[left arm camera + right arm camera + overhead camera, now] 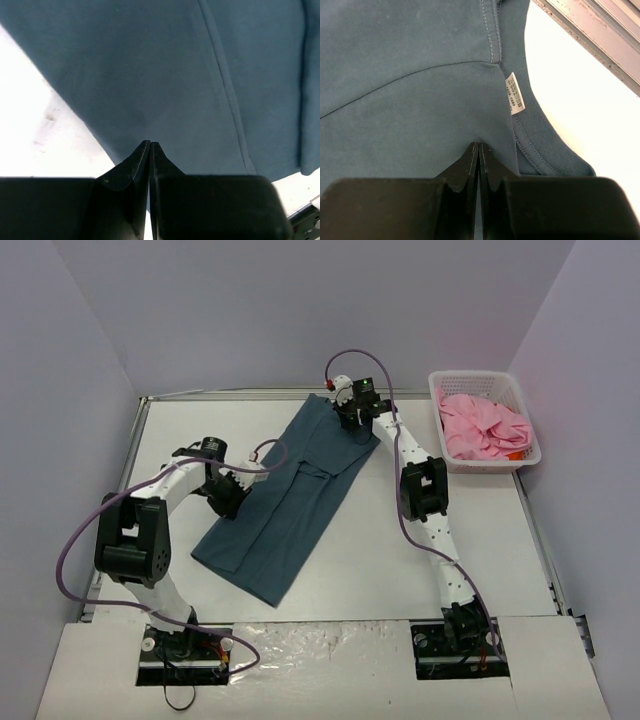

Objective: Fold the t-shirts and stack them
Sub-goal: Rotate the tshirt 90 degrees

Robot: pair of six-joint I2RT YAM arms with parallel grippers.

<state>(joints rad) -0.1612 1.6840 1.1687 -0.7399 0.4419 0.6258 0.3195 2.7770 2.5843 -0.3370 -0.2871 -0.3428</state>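
The dark teal-blue t-shirt (285, 500) lies flat as a long diagonal strip on the white table. My left gripper (226, 496) is at the shirt's left edge, about halfway along it. In the left wrist view the fingers meet at the tips (150, 144) on the cloth edge (165, 85). My right gripper (352, 418) is at the far collar end, shut, with the cloth (420, 100) puckering at its tips (478, 145) beside the white label (515, 93). The pink t-shirt (485, 426) lies crumpled in the basket.
The white lattice basket (528, 418) stands at the far right, beside the table's raised metal rim (240, 393). The purple walls close in on the left, back and right. Bare table (400, 570) shows right of the shirt.
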